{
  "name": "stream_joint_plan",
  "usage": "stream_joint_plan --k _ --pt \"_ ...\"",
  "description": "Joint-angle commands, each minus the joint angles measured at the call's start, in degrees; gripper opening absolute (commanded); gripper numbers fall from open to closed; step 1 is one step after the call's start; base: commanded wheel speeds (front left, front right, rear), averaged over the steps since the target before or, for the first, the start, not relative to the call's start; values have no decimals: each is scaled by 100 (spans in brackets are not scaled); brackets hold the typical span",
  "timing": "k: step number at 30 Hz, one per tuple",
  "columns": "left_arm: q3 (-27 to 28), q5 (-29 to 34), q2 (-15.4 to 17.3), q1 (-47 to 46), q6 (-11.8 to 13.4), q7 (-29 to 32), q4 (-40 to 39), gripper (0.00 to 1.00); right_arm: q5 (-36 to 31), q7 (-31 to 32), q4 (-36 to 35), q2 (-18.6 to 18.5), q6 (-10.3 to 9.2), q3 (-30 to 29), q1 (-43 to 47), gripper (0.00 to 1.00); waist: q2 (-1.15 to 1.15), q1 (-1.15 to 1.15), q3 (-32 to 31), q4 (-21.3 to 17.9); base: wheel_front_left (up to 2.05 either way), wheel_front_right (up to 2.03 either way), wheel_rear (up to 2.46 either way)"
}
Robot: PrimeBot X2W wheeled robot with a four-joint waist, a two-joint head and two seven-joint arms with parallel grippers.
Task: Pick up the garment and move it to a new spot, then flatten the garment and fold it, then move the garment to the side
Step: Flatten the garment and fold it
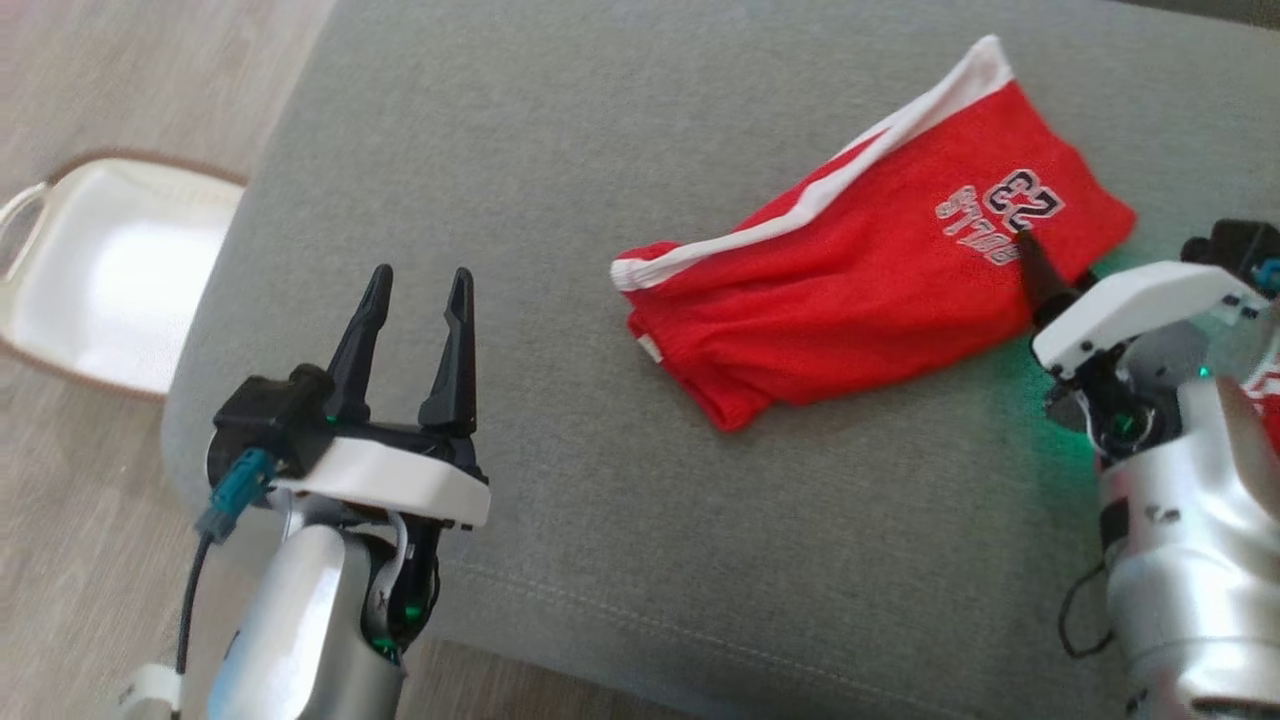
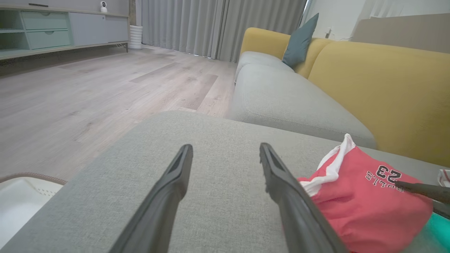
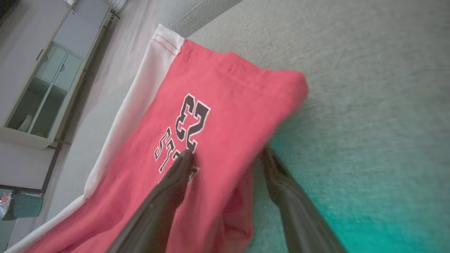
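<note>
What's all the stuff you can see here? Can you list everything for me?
garment: one, red with a white stripe and a black 23, lying on the cushion
cushion: one, grey, under the garment
basket: one, white with a brown rim, on the floor left of the cushion
floor: pale wood, around the seats
sofa back: yellow, behind the grey seats
pillow: one, teal, leaning on the sofa back
curtains: grey, at the far wall
cabinet: one, pale green-grey, at the far wall
left gripper: one, dark fingers, open, over the cushion, apart from the garment
right gripper: one, dark fingers, open, at the garment's printed end
</note>
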Motion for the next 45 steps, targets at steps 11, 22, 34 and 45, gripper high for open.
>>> stream_joint_plan --k 11,22,34,45 --pt "-3 -219 25 -423 69 -70 -248 100 -1399 311 1148 -46 -4 -996 -1296 100 0 0 413 506 0 0 0" --pt "22 -269 24 -421 151 -70 -247 100 -1648 58 1599 27 -4 -1196 -1925 0 0 0 354 323 0 0 0" --pt "135 -97 24 -171 100 -70 -227 100 -285 -671 1361 60 -4 -1030 -1318 0 0 0 -191 -415 0 0 0" --pt "65 0 24 191 111 -70 -208 100 1319 -1367 887 61 -4 -509 124 0 0 0 -683 -912 0 0 0"
